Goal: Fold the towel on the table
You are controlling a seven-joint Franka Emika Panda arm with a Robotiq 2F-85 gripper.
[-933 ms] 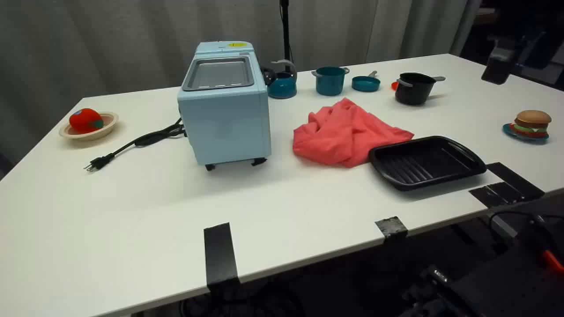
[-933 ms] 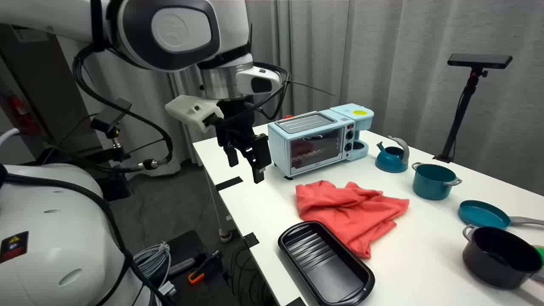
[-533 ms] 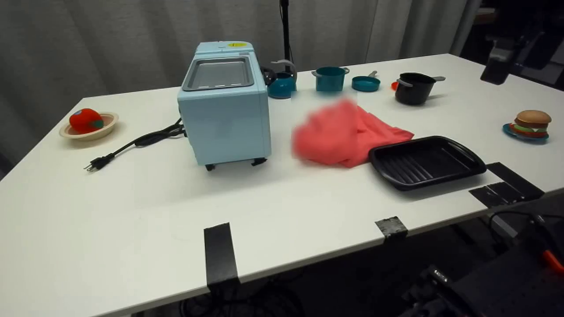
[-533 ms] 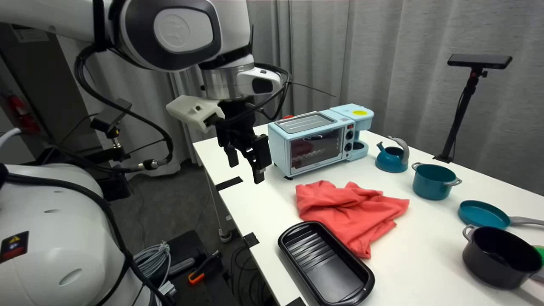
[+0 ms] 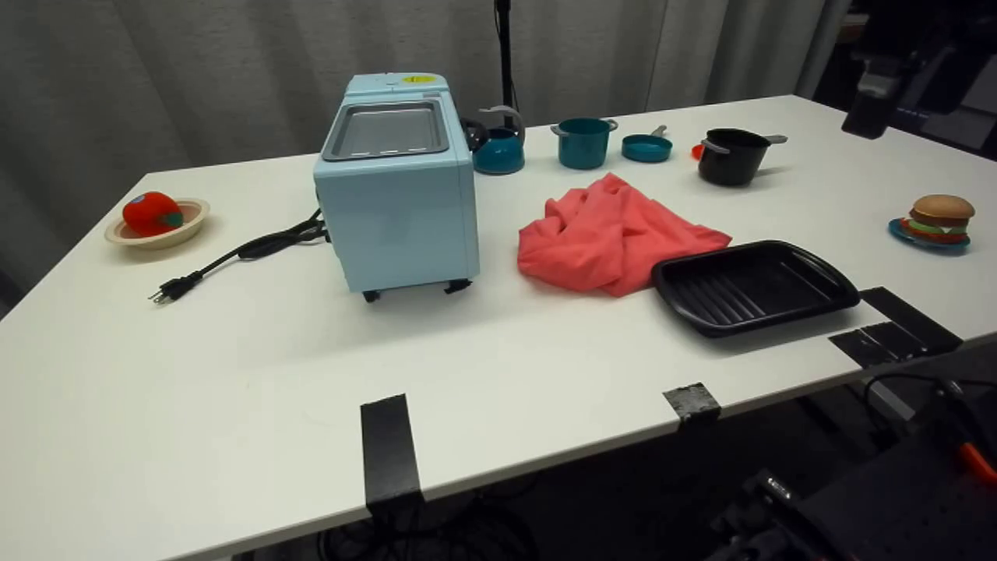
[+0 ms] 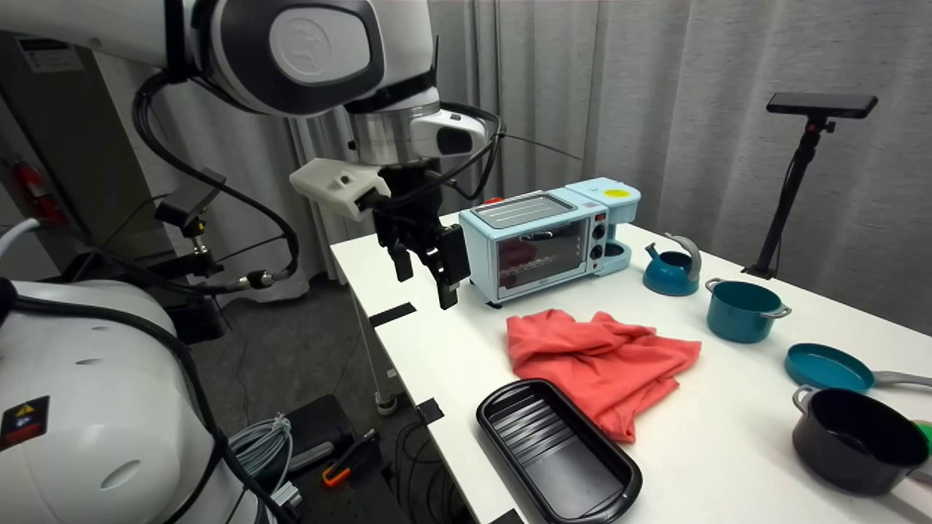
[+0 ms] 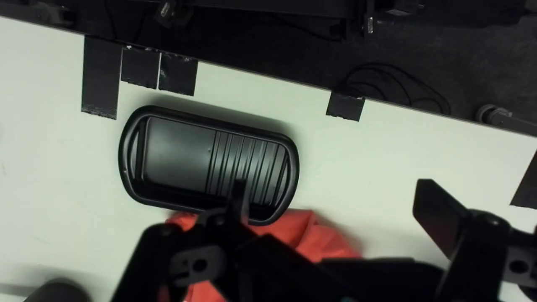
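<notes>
Judging by the rumpled towel, you have no fold completed. It lies on the table, just beside the black pan; contact between them is unclear. Your gripper hangs above pan height, fingers apart, nothing between them. You likely need to grasp an edge, fold it over and flatten it.

Black pan, red towel, jaws wide apart
</notes>
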